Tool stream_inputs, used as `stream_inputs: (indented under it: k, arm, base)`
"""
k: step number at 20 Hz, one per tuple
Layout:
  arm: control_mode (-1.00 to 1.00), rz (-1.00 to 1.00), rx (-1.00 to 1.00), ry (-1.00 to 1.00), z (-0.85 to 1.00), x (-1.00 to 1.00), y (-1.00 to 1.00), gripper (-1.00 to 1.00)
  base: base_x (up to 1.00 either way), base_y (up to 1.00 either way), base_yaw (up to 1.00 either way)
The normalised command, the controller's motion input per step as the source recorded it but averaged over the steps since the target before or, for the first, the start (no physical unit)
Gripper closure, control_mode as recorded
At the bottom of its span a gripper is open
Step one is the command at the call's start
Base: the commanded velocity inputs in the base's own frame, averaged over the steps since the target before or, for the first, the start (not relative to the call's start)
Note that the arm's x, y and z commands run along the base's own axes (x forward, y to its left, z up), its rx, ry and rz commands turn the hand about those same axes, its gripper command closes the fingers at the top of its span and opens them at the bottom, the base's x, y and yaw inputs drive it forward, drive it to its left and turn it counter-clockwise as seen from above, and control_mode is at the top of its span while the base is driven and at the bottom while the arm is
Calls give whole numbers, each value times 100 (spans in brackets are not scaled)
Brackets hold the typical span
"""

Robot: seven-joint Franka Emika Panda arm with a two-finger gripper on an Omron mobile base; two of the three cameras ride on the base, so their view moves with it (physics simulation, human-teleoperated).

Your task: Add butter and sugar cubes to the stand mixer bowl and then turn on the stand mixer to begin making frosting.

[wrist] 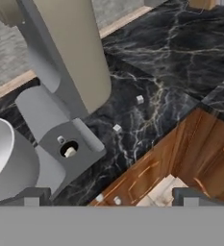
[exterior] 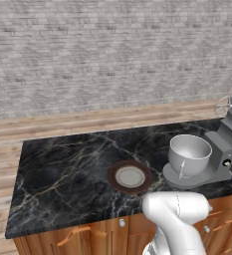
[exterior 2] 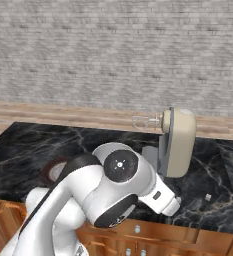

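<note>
On the black marble bench (exterior: 62,174), a brown-rimmed plate (exterior: 130,177) is seen at the left, with the handled bowl (exterior: 188,154) seated on the grey base of the stand mixer (exterior: 222,149) to its right, the cream head tilted back and the whisk (exterior: 223,107) raised. Two small white sugar cubes (wrist: 117,128) are seen lying on the bench just right of the mixer base. The gripper (wrist: 108,197) is held wide apart and empty, above the bench's front edge near the mixer's knob (wrist: 70,152). No butter can be made out. Loading appears not yet begun; a descent onto a cube is called for next.
</note>
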Motion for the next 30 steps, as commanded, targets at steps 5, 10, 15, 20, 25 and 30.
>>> stream_inputs:
  k: [5, 10, 15, 20, 25, 30]
  arm:
    - [-100, 11, 0, -11, -14, 0, -32, -100]
    - [-100, 13, -2, -12, -34, 0, -4, -100]
    - [-100, 21, -9, -12, -45, 5, 0, -100]
    - [-100, 20, -19, -19, -22, 0, -21, -100]
    - [-100, 22, -17, -13, -5, 15, -40, -100]
    - [-100, 20, -11, -7, -5, 27, -31, -100]
  base:
    - [0, 0, 0]
    - [0, 0, 0]
    - [0, 0, 0]
    - [0, 0, 0]
    - [0, 0, 0]
    - [0, 0, 0]
